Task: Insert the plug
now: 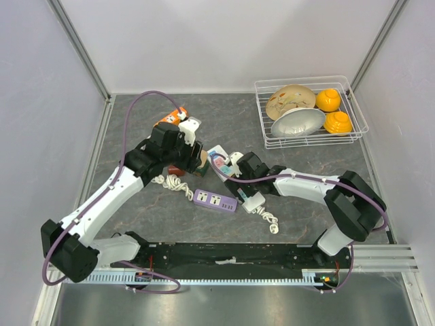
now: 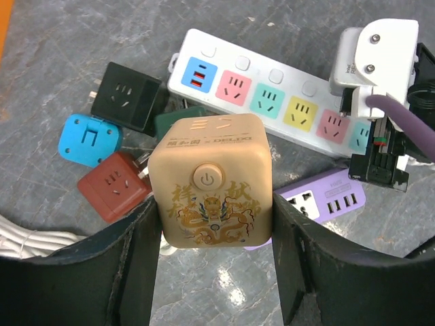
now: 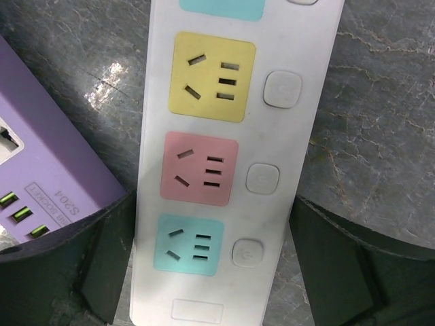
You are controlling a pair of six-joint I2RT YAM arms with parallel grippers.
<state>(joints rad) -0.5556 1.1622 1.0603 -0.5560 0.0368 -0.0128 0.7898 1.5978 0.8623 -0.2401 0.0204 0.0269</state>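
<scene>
Left tool [image 2: 212, 221] around beige cube [image 2: 211, 159]

Overhead camera looks down; both close wrist cameras share the white power strip [image 2: 268, 102].

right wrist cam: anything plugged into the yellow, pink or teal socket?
No: the yellow socket, pink socket and teal socket on the strip all show bare slots.

Bright, even overhead light casts soft shadows, with slight glare on the tabletop [image 3: 115, 71].
</scene>
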